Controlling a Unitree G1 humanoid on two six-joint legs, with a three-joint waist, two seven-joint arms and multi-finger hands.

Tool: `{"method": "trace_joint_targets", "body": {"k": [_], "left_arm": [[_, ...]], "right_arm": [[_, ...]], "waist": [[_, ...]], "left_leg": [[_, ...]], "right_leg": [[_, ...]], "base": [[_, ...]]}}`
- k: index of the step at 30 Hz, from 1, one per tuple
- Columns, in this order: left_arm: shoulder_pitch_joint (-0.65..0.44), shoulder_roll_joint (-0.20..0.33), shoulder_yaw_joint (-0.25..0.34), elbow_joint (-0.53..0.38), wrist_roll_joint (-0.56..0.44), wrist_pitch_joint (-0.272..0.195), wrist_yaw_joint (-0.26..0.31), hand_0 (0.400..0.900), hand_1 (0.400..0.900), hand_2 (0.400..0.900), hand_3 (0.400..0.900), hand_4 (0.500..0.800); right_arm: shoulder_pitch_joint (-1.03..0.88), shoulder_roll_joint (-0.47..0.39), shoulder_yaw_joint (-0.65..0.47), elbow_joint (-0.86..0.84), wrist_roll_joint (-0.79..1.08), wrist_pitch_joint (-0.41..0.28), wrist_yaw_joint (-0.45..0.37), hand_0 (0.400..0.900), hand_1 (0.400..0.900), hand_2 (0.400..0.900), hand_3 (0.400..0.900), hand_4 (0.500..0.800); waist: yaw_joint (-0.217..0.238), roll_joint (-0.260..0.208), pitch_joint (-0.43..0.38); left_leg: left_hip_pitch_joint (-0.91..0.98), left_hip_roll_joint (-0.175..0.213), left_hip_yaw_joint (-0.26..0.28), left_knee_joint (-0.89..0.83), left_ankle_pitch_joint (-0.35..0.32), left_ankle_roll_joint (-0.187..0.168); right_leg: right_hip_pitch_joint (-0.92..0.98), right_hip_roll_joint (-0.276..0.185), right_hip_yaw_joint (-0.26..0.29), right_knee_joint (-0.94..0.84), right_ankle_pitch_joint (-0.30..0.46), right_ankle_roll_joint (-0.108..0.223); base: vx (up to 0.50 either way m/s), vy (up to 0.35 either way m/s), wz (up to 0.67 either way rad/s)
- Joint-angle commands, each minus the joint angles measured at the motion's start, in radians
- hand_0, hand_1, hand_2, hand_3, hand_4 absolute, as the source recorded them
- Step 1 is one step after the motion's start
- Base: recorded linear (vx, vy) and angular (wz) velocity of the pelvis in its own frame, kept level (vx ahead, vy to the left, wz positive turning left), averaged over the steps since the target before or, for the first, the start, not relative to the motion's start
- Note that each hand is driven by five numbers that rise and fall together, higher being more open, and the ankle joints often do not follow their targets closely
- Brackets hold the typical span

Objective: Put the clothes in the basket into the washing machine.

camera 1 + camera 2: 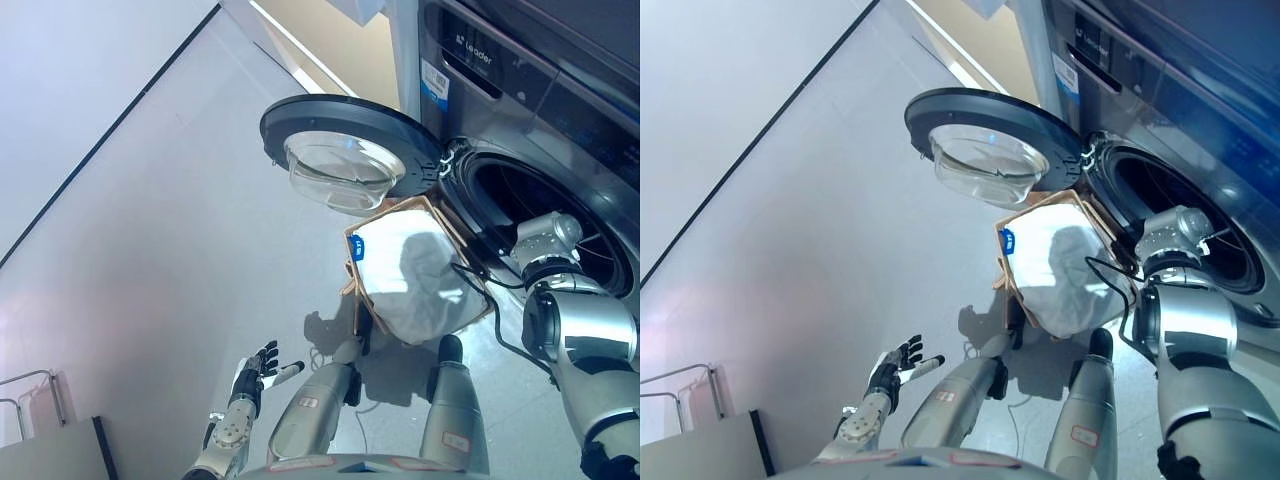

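A grey front-loading washing machine (540, 90) stands at the right with its round door (345, 150) swung open to the left. Its dark drum opening (530, 200) shows behind my right arm. A wooden-framed basket with a white liner (415, 270) stands on the floor just below the opening. I see no clothes in the basket. My right arm (545, 240) reaches into the drum, and its hand is hidden inside. My left hand (258, 372) is at the lower left, low and away from the basket, with its fingers spread and empty.
The open door overhangs the basket's far side. A metal rack (40, 395) and a grey board (55, 455) sit at the lower left corner. A dark line (100, 150) runs across the pale floor to the left of the machine.
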Motion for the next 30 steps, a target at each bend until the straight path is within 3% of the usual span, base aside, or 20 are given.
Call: {"method": "trace_joint_targets", "body": {"k": [1, 8, 12, 22, 25, 30], "left_arm": [[-0.036, 0.002, 0.051, 0.093, -0.026, -0.020, 0.000, 0.900, 0.900, 0.900, 0.900, 0.800], [-0.034, -0.013, 0.073, 0.138, -0.009, -0.007, -0.006, 0.900, 0.900, 0.900, 0.900, 0.800], [-0.034, -0.019, 0.113, 0.217, 0.025, 0.018, -0.018, 0.900, 0.900, 0.900, 0.900, 0.800], [-0.031, -0.019, 0.208, 0.318, 0.116, 0.046, -0.029, 0.900, 0.900, 0.900, 0.900, 0.800], [-0.032, -0.009, 0.238, 0.342, 0.154, 0.056, -0.042, 0.900, 0.900, 0.900, 0.900, 0.800], [-0.025, 0.016, 0.259, 0.385, 0.256, 0.066, -0.072, 0.900, 0.900, 0.900, 0.900, 0.800]], "right_arm": [[0.009, -0.024, 0.021, -0.067, -0.004, -0.068, 0.047, 0.900, 0.900, 0.900, 0.900, 0.800], [0.124, 0.043, 0.010, -0.043, -0.039, -0.032, 0.091, 0.900, 0.900, 0.900, 0.900, 0.800], [0.247, 0.080, 0.027, -0.006, -0.131, 0.033, 0.132, 0.900, 0.900, 0.900, 0.900, 0.800], [0.597, 0.229, 0.008, -0.006, -0.310, 0.093, 0.199, 0.900, 0.900, 0.900, 0.900, 0.800], [0.678, 0.247, 0.048, 0.005, -0.462, 0.124, 0.205, 0.900, 0.900, 0.900, 0.900, 0.800], [0.800, 0.244, 0.223, -0.003, -0.878, 0.184, 0.187, 0.900, 0.900, 0.900, 0.900, 0.800]], "waist": [[-0.003, -0.058, -0.045], [-0.014, -0.090, -0.064], [-0.030, -0.129, -0.092], [-0.078, -0.206, -0.169], [-0.092, -0.232, -0.190], [-0.101, -0.275, -0.223]], "left_leg": [[0.093, -0.070, -0.012, -0.015, -0.141, 0.018], [0.126, -0.057, -0.011, -0.032, -0.134, 0.017], [0.170, -0.046, -0.006, -0.037, -0.143, 0.015], [0.279, -0.041, 0.014, -0.037, -0.184, 0.022], [0.309, -0.038, 0.016, -0.032, -0.196, 0.024], [0.351, -0.031, 0.023, -0.025, -0.208, 0.030]], "right_leg": [[0.194, 0.014, -0.043, -0.379, 0.195, -0.008], [0.236, 0.020, -0.049, -0.424, 0.221, -0.003], [0.284, 0.020, -0.047, -0.447, 0.224, 0.001], [0.400, 0.029, -0.047, -0.487, 0.223, 0.012], [0.428, 0.031, -0.041, -0.488, 0.223, 0.015], [0.472, 0.037, -0.040, -0.492, 0.223, 0.019]], "base": [[0.02, -0.038, 0.03], [0.02, -0.027, -0.05], [0.03, -0.017, -0.06], [0.05, -0.010, -0.07], [0.00, -0.004, -0.07], [0.00, -0.016, -0.04]]}}
